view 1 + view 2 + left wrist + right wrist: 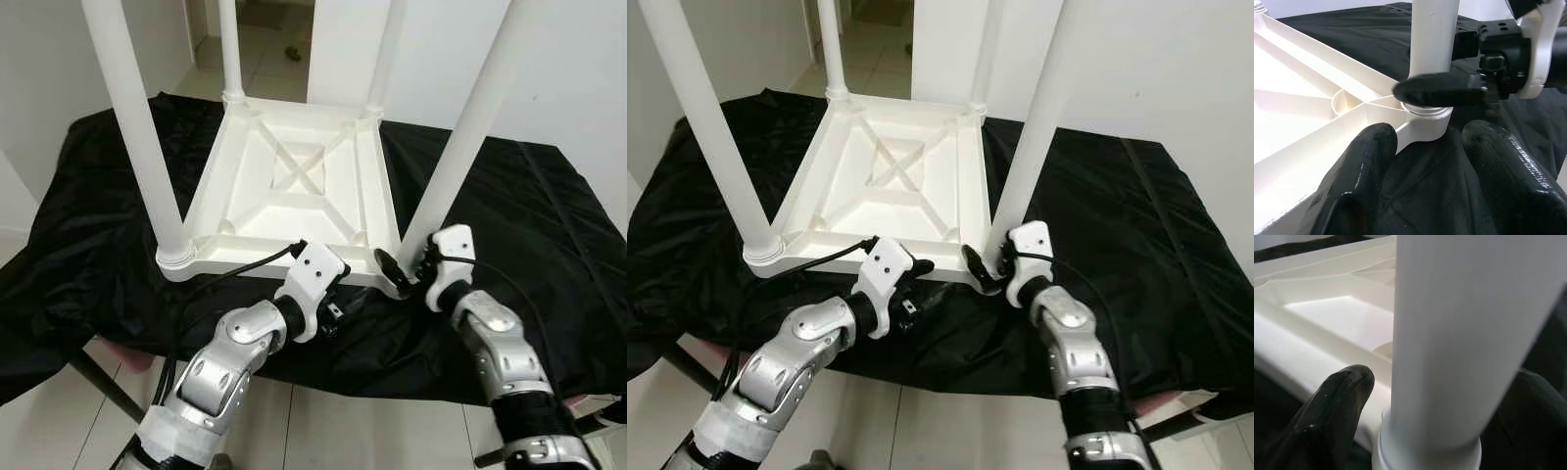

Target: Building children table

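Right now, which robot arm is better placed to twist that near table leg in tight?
Probably the right. Its fingers sit either side of the leg near its socket, while the left gripper only rests by the tabletop's edge, fingers open.

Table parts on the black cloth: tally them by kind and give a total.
White table top, upside down: 1
White legs standing in its corners, the near right one between the right gripper's fingers: 4
Total: 5 parts
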`<state>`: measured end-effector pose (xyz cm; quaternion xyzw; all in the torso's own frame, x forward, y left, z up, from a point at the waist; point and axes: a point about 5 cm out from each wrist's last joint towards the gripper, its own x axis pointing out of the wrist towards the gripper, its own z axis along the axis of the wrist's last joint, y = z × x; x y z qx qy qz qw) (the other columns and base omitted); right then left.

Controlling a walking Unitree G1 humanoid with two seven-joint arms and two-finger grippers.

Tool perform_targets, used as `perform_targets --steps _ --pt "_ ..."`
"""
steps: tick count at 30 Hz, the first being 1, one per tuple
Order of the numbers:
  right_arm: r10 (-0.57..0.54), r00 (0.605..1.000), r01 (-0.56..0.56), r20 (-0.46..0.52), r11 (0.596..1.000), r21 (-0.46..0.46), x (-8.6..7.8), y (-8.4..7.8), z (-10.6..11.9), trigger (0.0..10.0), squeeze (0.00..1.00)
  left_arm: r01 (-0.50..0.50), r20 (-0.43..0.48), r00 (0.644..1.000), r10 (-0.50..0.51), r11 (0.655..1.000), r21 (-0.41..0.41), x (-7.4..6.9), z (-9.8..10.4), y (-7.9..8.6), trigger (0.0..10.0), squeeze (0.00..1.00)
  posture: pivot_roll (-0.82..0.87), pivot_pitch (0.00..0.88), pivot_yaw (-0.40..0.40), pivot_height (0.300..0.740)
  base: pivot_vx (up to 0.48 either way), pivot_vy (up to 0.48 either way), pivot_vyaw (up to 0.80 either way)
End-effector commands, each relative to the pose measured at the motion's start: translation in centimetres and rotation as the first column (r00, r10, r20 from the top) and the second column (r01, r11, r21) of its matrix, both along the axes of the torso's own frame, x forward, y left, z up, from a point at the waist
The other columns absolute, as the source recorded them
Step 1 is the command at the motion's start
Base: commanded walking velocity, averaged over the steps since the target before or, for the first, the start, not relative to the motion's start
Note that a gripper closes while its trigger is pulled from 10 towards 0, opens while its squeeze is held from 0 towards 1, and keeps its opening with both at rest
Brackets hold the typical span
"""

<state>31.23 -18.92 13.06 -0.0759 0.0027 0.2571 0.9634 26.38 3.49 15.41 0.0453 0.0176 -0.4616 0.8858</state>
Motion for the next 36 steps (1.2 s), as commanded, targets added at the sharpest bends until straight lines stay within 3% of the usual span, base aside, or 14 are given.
perform_targets --steps 1,4,5,6,10,11,21,22,23,24,32,33,34,36 --pt "0.031 1.0 -0.031 0.003 1.0 0.006 0.1 -0.3 0.2 10.0 0.0 0.034 -0.002 0.999 -0.034 0.999 -0.001 0.0 0.1 -0.2 10.0 0.0 0.01 0.0 -0.021 0.74 0.0 0.0 0.0" --pt "0.078 0.996 -0.078 -0.03 0.997 0.01 0.3 -1.0 0.0 10.0 0.0 0.039 0.0 0.999 -0.039 0.999 -0.004 0.0 0.2 -0.4 10.0 0.0 0.0 0.0 -0.017 0.74 0.0 0.0 0.0" --pt "0.09 0.995 -0.09 -0.032 0.996 0.009 0.4 -1.3 0.0 6.9 0.0 0.041 0.0 0.999 -0.041 0.999 -0.005 0.0 0.2 -0.4 10.0 0.0 0.0 0.0 -0.017 0.74 0.0 0.0 0.0" --pt "0.103 0.994 -0.103 -0.028 0.995 0.013 0.5 -1.5 0.0 0.5 0.0 0.043 0.0 0.999 -0.043 0.999 -0.006 0.0 0.2 -0.5 10.0 0.0 0.0 0.0 -0.018 0.74 0.0 0.0 0.0" --pt "0.112 0.994 -0.112 -0.019 0.994 0.014 0.6 -1.6 0.1 0.5 0.0 0.044 0.0 0.999 -0.044 0.999 -0.006 0.0 0.2 -0.5 10.0 0.0 0.0 0.0 -0.018 0.74 0.0 0.0 0.0" --pt "0.128 0.992 -0.128 -0.015 0.992 0.019 0.7 -1.7 0.1 0.0 0.0 0.045 0.0 0.999 -0.045 0.999 -0.007 0.0 0.2 -0.5 10.0 0.0 0.01 0.0 -0.019 0.74 0.0 0.0 0.0" --pt "0.139 0.99 -0.138 -0.015 0.99 0.036 0.7 -1.6 -0.1 0.0 0.0 0.035 -0.005 0.999 -0.035 0.999 -0.007 -0.2 0.1 -0.4 10.0 0.0 0.02 0.0 -0.033 0.74 0.0 0.0 0.0" --pt "0.096 0.995 -0.095 -0.019 0.995 0.041 0.8 -1.7 -0.2 7.6 0.0 0.033 -0.005 0.999 -0.034 0.999 -0.007 -0.2 0.1 -0.4 10.0 0.0 0.02 0.0 -0.038 0.74 0.0 0.0 0.0" --pt "0.096 0.995 -0.095 -0.019 0.995 0.041 0.8 -1.7 -0.2 7.6 0.0 0.033 -0.005 0.999 -0.034 0.999 -0.007 -0.2 0.1 -0.4 10.0 0.0 0.02 0.0 -0.038 0.74 0.0 0.0 0.0" --pt "0.037 0.999 -0.036 -0.021 0.998 0.053 1.0 -1.8 -0.3 10.0 0.0 0.032 -0.005 0.999 -0.032 0.999 -0.007 -0.3 0.0 -0.3 10.0 0.0 0.02 0.0 -0.039 0.74 0.0 0.0 0.0" --pt "-0.225 0.974 0.226 -0.015 0.972 0.072 1.4 -1.4 -0.6 10.0 0.0 0.033 -0.01 0.999 -0.033 0.999 -0.008 -0.5 -0.1 -0.4 10.0 0.0 0.03 0.0 -0.044 0.74 0.0 0.0 0.0" --pt "-0.326 0.945 0.327 -0.025 0.942 0.08 1.4 -1.0 -0.8 10.0 0.0 0.036 -0.011 0.999 -0.036 0.999 -0.007 -0.5 -0.1 -0.4 10.0 0.0 0.03 0.0 -0.045 0.74 0.0 0.0 0.0" --pt "-0.326 0.945 0.327 -0.025 0.942 0.08 1.4 -1.0 -0.8 10.0 0.0 0.036 -0.011 0.999 -0.036 0.999 -0.007 -0.5 -0.1 -0.4 10.0 0.0 0.03 0.0 -0.045 0.74 0.0 0.0 0.0" --pt "-0.452 0.891 0.454 -0.046 0.889 0.058 1.1 -0.6 -1.2 10.0 0.0 0.037 -0.011 0.999 -0.037 0.999 -0.006 -0.5 -0.1 -0.4 10.0 0.0 0.03 0.0 -0.047 0.74 0.0 0.0 0.0"
